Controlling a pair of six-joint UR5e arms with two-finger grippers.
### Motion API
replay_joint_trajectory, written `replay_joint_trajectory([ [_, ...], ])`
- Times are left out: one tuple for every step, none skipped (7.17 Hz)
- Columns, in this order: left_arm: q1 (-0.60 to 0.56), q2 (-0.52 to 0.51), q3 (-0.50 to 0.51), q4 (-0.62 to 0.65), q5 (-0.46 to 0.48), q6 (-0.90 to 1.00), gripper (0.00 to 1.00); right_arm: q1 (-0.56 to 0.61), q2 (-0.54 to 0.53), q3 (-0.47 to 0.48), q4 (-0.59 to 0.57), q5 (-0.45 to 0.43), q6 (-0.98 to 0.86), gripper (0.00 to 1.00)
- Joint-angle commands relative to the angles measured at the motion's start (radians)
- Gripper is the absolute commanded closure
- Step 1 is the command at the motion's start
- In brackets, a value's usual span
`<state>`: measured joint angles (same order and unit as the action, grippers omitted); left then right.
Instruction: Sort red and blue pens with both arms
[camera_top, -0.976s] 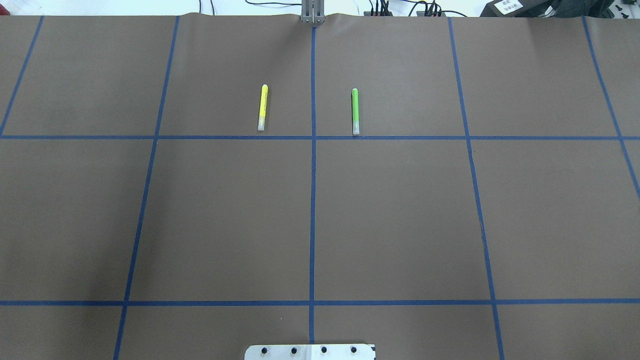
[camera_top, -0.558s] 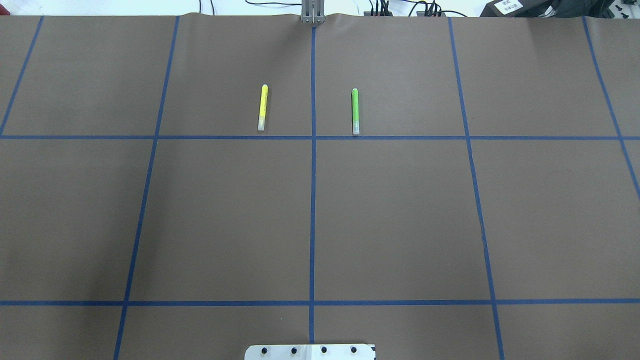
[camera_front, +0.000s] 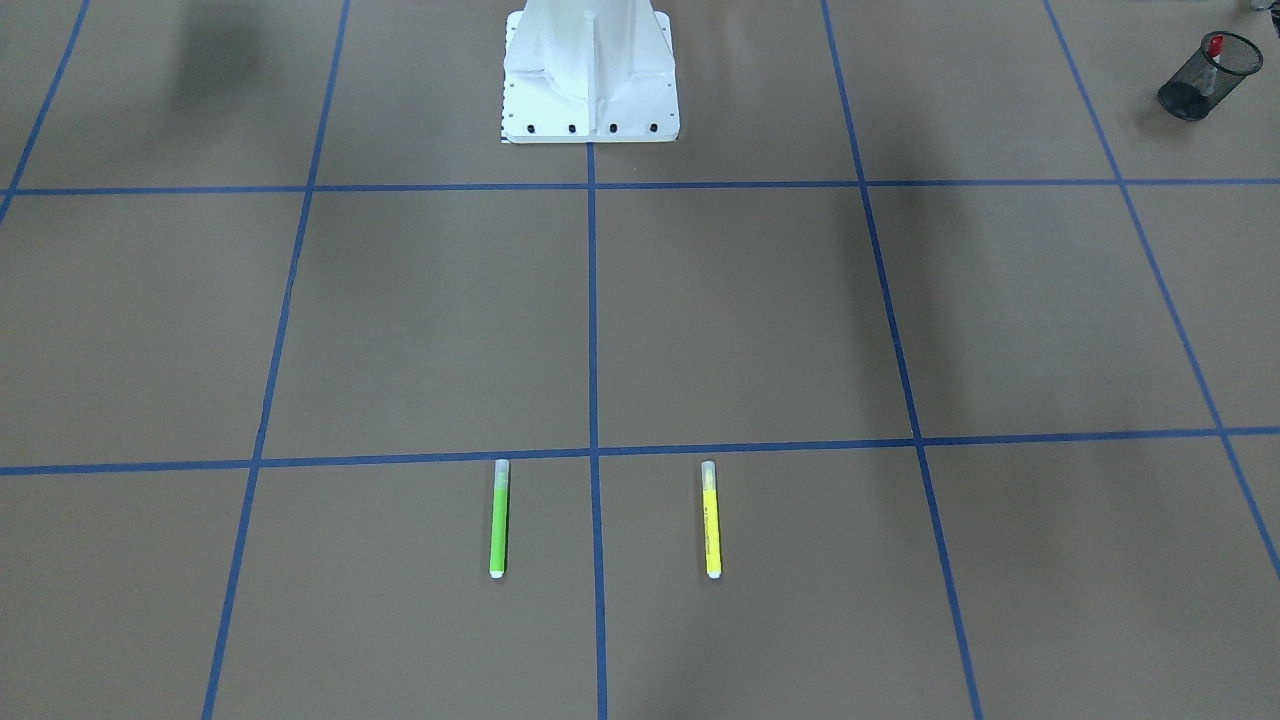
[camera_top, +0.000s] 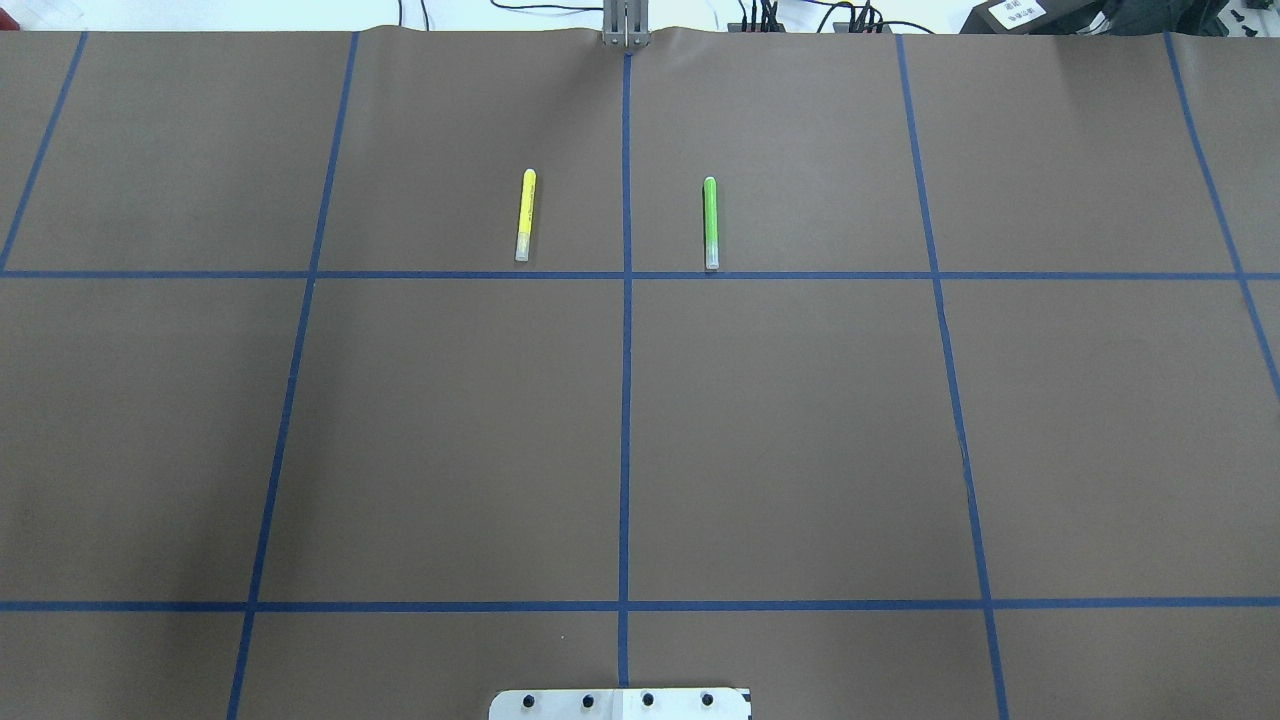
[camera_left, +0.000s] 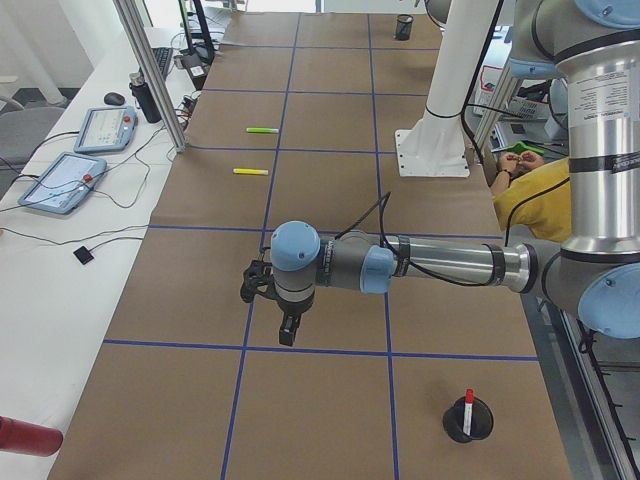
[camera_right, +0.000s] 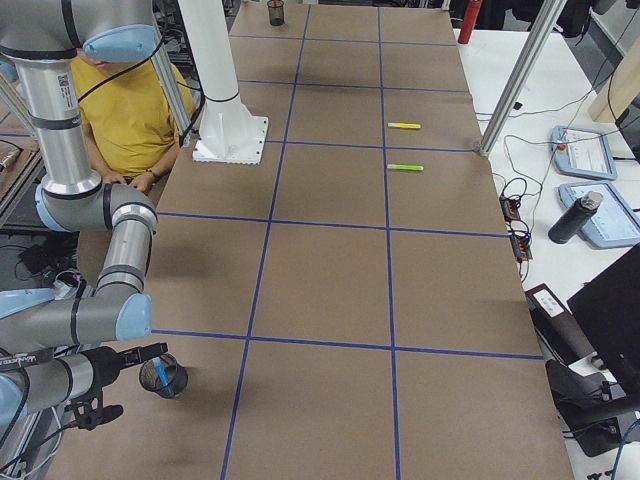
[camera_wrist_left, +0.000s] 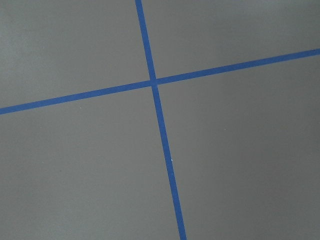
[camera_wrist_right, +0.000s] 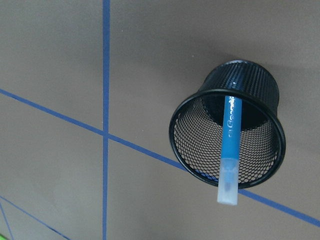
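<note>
The red pen (camera_left: 467, 404) stands upright in a black mesh cup (camera_left: 468, 422) near the table's end on my left; it also shows as the red pen (camera_front: 1215, 45) in the cup (camera_front: 1198, 78). The blue pen (camera_wrist_right: 230, 142) leans in a second mesh cup (camera_wrist_right: 227, 135), clear cap sticking out over the rim; the exterior right view also shows that blue pen (camera_right: 160, 379). My left gripper (camera_left: 287, 332) hangs over bare table, apart from the red pen's cup. My right gripper (camera_right: 150, 352) sits just beside the blue pen's cup (camera_right: 163, 377). I cannot tell whether either is open or shut.
A yellow marker (camera_top: 524, 215) and a green marker (camera_top: 710, 222) lie parallel on the far side of the brown, blue-taped table. The white robot base (camera_front: 590, 70) stands at the near middle edge. A person in a yellow shirt (camera_right: 130, 110) sits behind the robot.
</note>
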<state>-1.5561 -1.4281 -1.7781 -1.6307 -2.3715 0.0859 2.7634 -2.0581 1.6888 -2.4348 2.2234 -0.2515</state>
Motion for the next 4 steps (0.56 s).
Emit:
replay_joint_trajectory([
  [0.001, 0.0, 0.002, 0.002, 0.0, 0.0, 0.0, -0.097, 0.009, 0.0, 0.115, 0.062, 0.014, 0.0],
  [0.001, 0.0, 0.002, 0.002, 0.0, 0.0, 0.0, -0.149, 0.01, -0.001, 0.181, 0.096, 0.023, 0.0],
  [0.001, 0.0, 0.002, 0.002, 0.0, 0.0, 0.0, -0.21, 0.01, -0.001, 0.254, 0.134, 0.056, 0.0],
  [0.001, 0.0, 0.002, 0.002, 0.0, 0.0, 0.0, -0.265, 0.01, -0.001, 0.34, 0.162, 0.09, 0.0],
])
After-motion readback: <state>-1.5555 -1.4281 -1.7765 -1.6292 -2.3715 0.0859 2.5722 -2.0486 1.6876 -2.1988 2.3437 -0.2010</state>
